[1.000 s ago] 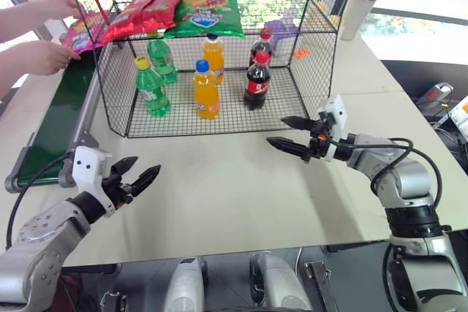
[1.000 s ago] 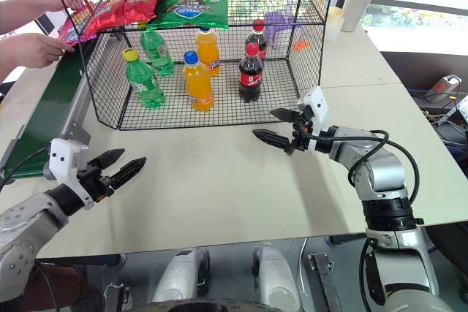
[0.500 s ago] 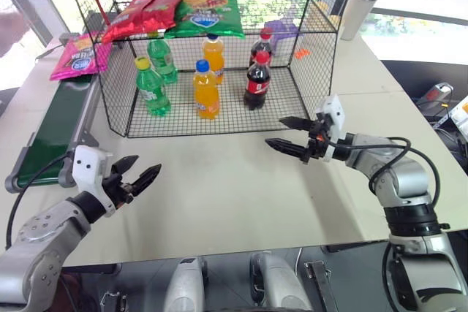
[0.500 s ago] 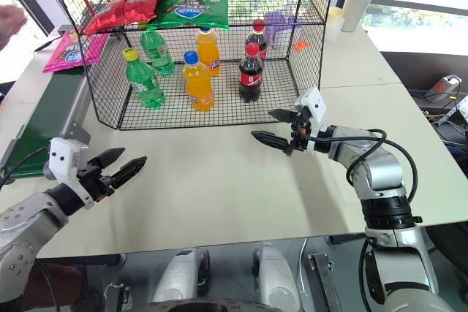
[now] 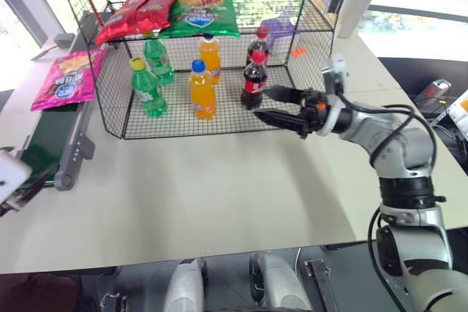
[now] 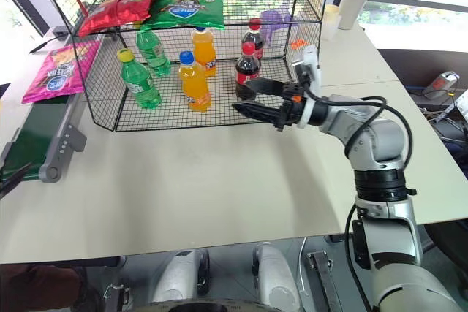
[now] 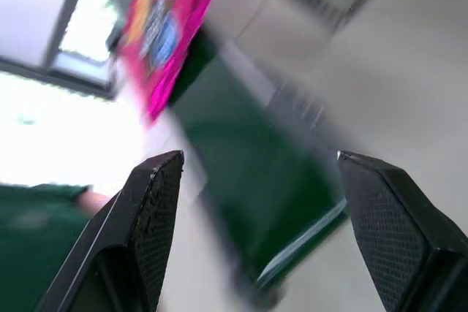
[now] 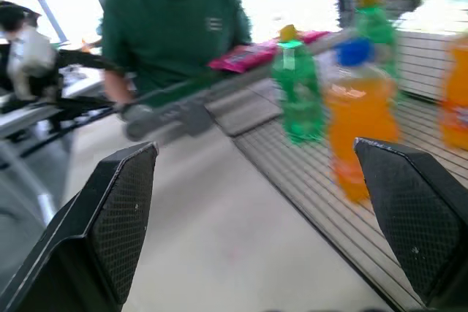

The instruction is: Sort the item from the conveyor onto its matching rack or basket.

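The black wire-mesh cage (image 5: 322, 27) stands on the pale table (image 5: 219, 195) and holds goods on two levels. On its upper mesh shelf lie two red chip bags (image 5: 135, 14), overlapping at the left end, and a green chip bag (image 5: 201, 11) just beside them toward the middle. On the lower mesh floor stand six bottles, all upright: two green soda bottles (image 5: 146, 87) at the left, two orange soda bottles (image 5: 201, 90) in the middle, and two dark cola bottles (image 5: 254, 82) with red caps at the right; a small purple item (image 5: 281, 28) sits toward the back right corner. The magenta-pink chip bag (image 5: 66, 78) lies flat on the far part of the dark green conveyor (image 5: 44, 144), outside the cage and just beside its left wall. The right gripper (image 5: 272, 104) hangs in front of the cage near the cola bottles, fingers spread apart and empty. The left gripper (image 7: 256, 180), seen from its wrist, also has its fingers wide apart and empty, looking toward the belt and the pink bag. A steel tumbler (image 5: 358, 6) stands behind the cage at the right.
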Motion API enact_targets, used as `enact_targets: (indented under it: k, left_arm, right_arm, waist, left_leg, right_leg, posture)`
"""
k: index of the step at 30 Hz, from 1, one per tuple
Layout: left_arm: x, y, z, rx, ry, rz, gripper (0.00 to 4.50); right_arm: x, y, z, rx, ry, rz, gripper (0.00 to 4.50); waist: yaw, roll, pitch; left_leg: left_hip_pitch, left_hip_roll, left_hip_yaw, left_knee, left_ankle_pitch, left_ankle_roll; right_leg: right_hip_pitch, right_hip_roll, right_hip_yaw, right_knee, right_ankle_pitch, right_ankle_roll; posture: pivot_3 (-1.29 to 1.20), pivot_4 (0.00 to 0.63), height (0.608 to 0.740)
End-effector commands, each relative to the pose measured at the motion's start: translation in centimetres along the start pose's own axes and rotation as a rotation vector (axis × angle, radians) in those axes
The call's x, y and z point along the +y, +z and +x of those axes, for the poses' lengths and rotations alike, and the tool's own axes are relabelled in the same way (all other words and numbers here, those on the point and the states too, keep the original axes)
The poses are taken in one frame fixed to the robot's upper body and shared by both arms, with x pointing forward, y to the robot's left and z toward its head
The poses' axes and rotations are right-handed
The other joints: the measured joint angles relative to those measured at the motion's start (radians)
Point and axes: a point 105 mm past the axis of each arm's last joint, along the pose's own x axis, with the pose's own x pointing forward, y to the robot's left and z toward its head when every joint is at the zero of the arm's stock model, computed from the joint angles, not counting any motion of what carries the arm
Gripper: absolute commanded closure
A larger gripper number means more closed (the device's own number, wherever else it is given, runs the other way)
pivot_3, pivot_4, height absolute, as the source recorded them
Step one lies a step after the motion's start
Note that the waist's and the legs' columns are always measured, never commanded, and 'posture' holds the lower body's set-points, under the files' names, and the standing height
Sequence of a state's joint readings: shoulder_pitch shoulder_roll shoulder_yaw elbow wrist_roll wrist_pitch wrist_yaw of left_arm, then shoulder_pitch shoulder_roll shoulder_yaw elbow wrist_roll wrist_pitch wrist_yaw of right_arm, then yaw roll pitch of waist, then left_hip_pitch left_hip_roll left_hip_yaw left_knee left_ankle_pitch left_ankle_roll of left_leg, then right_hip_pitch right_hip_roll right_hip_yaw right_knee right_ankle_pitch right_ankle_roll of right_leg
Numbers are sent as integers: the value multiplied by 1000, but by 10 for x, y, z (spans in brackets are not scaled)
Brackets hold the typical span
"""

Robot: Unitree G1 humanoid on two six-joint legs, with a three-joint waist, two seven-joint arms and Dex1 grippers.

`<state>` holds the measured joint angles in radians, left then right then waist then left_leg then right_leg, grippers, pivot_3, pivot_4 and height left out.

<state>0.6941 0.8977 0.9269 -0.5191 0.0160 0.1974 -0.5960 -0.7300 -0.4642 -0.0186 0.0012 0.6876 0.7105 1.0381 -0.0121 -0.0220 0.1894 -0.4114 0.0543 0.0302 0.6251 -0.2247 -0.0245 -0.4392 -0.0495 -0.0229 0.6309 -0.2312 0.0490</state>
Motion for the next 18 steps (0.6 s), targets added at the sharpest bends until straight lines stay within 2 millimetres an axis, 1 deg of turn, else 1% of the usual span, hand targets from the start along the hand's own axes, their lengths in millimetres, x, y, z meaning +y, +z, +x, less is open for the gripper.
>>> enact_targets:
  k: [1,2,5,9,12,16,18]
  left_arm:
    - [11,-4,-12,6,93,274,1011]
    - [6,-10,-15,20,80,324,1011]
    - [-7,-26,-23,43,68,366,1011]
    - [-24,-37,-27,43,76,339,1011]
    - [-31,-38,-27,30,102,339,1011]
    - [-37,-34,-24,4,162,347,1011]
    - [-45,-33,-25,2,180,331,1011]
  right_arm:
    - [18,12,21,-13,115,-92,58]
    - [21,10,27,0,139,-108,58]
    - [25,0,36,55,173,-163,58]
    - [26,-11,35,108,193,-195,58]
    - [23,-15,33,132,186,-207,58]
    - [17,-18,29,148,157,-206,58]
    - [13,-20,26,154,137,-194,58]
  waist:
    - [0,0,0]
    - [1,0,0]
    - [-3,0,0]
    - [-4,0,0]
    - [-2,-1,0]
    - [-3,-1,-1]
    - [-4,-1,-1]
  left_leg:
    - [0,0,0,0,0,0]
    - [-1,0,1,0,0,0]
    - [-2,0,4,-2,0,-1]
    - [-5,-2,10,-3,-1,-1]
    - [-6,-2,10,-2,-1,-1]
    - [-6,-2,9,0,-1,-1]
    - [-6,-2,9,0,-1,-1]
  right_leg:
    - [0,-1,0,0,0,0]
    - [-2,-3,0,-1,0,0]
    - [-4,-12,0,-1,0,0]
    - [-6,-14,-2,-2,0,0]
    - [-6,-14,-3,-2,0,0]
    - [-6,-14,-6,-2,1,0]
    - [-6,-14,-7,-1,1,0]
  posture:
    - [0,150,740]
    - [0,150,740]
    - [0,150,740]
    - [0,150,740]
    - [0,150,740]
    - [0,150,740]
    - [0,150,740]
